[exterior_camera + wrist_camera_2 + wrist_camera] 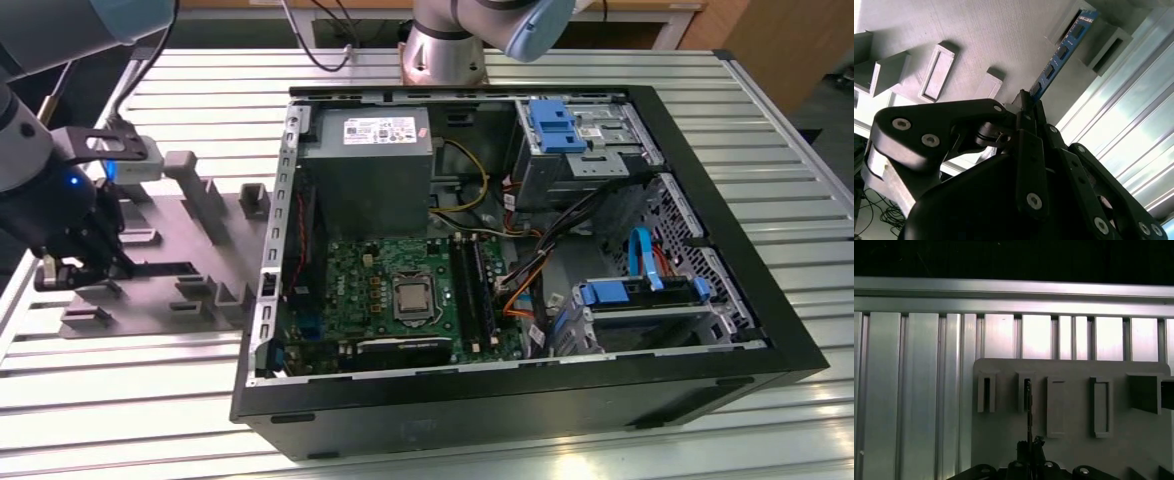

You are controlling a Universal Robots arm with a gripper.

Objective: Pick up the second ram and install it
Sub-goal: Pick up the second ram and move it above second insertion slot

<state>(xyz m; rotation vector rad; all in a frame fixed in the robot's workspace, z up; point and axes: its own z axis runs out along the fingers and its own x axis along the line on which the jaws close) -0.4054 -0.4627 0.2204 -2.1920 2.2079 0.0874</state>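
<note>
second ram (1061, 53), thin blue board, dark chips

Robotics lab: slatted aluminium bench (747, 150)

In the exterior view, the base (445, 55) is a silver-grey cylinder beyond the far side of the computer case (534, 405), with a rounded pale grey-blue joint (534, 25) above it. On the case's exterior-view left, the wrist (54, 200) is black, with a small blue light (68, 180) and a grey box (134, 150). The gripper (1028, 100) is made of matt black linkage plates studded with silver screws (1034, 201).
</note>
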